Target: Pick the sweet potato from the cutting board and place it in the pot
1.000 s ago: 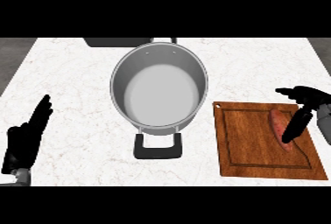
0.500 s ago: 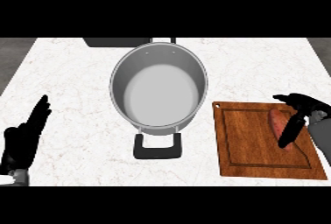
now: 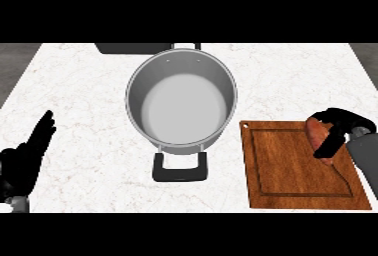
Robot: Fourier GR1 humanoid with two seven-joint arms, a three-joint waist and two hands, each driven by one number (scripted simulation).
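right hand (image 3: 334, 131) curled over the sweet potato (image 3: 318, 134) on the cutting board (image 3: 295, 170)

the reddish sweet potato lies at the board's upper right part, under the right hand, whose fingers and thumb bend round it; it is not lifted clear that i can tell. the wooden board sits on a white marbled counter (image 3: 81, 90), right of the steel pot (image 3: 182, 100) and just beside it. the pot stands mid-counter with nothing inside, its black handle (image 3: 179, 167) toward the viewer. the left hand (image 3: 26, 160) rests at the lower left edge, fingers straight and up.
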